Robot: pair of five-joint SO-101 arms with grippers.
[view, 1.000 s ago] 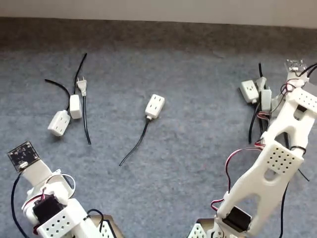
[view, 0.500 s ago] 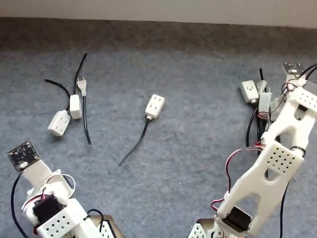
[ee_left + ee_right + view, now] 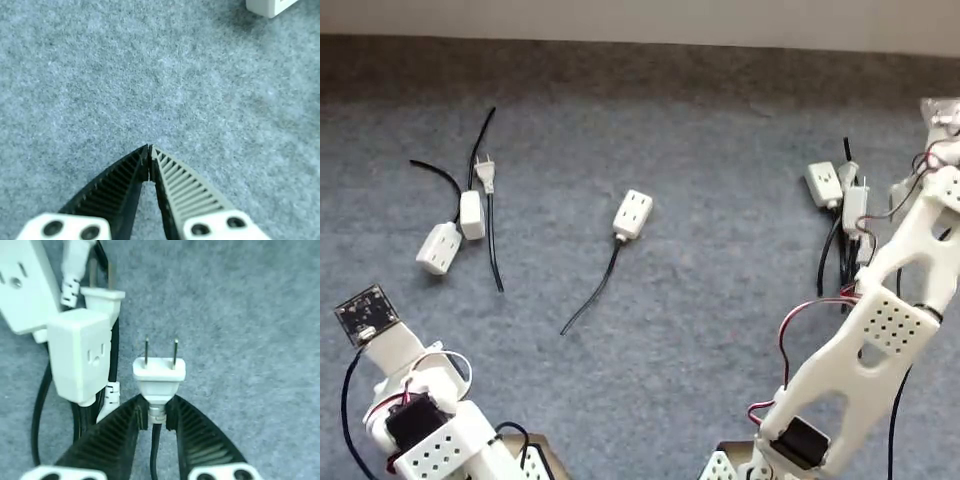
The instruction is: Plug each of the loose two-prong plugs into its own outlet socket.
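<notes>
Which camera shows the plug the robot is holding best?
The right wrist view: the plug is close, both prongs clear, pinched at its neck by the right end effector. In the high view the arm mostly hides it.

No writing, number or sign can be read. The white plug (image 3: 159, 374) and the outlet block (image 3: 77, 355) beside it have plain faces. Any marks on the small dark board (image 3: 366, 312) at an arm's wrist are too small to make out.
</notes>
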